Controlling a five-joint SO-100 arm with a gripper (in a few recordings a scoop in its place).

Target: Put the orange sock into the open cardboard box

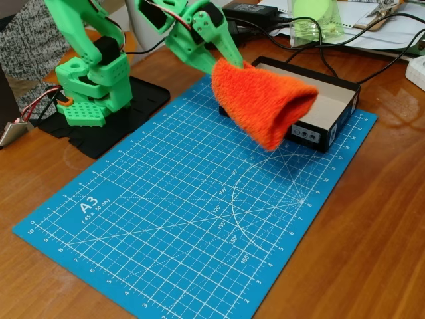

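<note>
In the fixed view the green arm [99, 60] stands on a black base plate [133, 106] at about 10 o'clock of the picture, on the brown wooden desk [372, 232]. Its upper links reach toward 1 o'clock, and the fingers [229, 58] come down onto the upper left end of the orange sock [262, 100]. They are pinching that end of the sock; 1 green finger lies along the top of the fabric, while the other is hidden behind the sock.

The orange sock hangs in the air, clear of the blue cutting mat [186, 219], with its held end at 11 o'clock and its free end drooping toward 4 o'clock. It sits in front of the near left part of the open cardboard box [332, 109] and covers much of that side from this camera. Whether any part of the sock touches the box rim cannot be told.

The open cardboard box rests on the far right corner of the mat, at about 2 o'clock, its tan inside showing to the right of the sock and a white label on its dark front wall. Black cables [312, 40] run behind it.
</note>
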